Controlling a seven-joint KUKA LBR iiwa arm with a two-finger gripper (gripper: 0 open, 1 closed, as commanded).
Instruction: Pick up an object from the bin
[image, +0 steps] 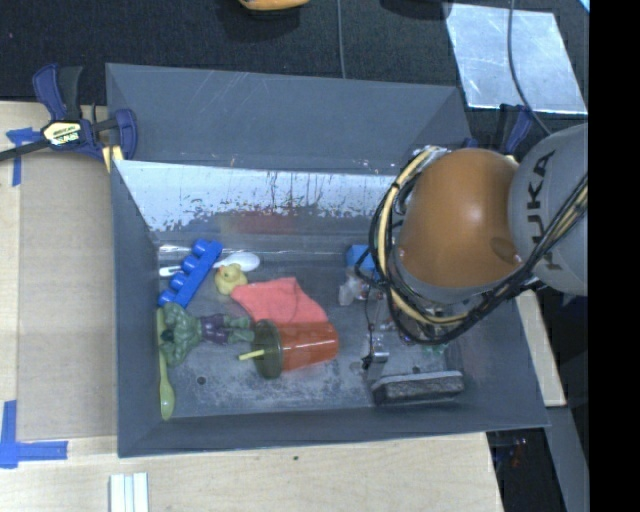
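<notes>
The gripper (378, 338) is hanging in the bin (300, 130) toward 4 o'clock; whether the claw is wide or narrow cannot be told. A dark rectangular block (418, 386) is lying near it at 5 o'clock, and a red cup (300, 348) just below the bin's centre.

The orange wrist cover (455, 215) and its cables (384, 228) overlap the right half of the bin (300, 120), hiding most of a blue object (357, 257) behind them. The claw (374, 357) beneath is dark and indistinct. A yellow-orange object (270, 3) is cropped by the top edge.
</notes>
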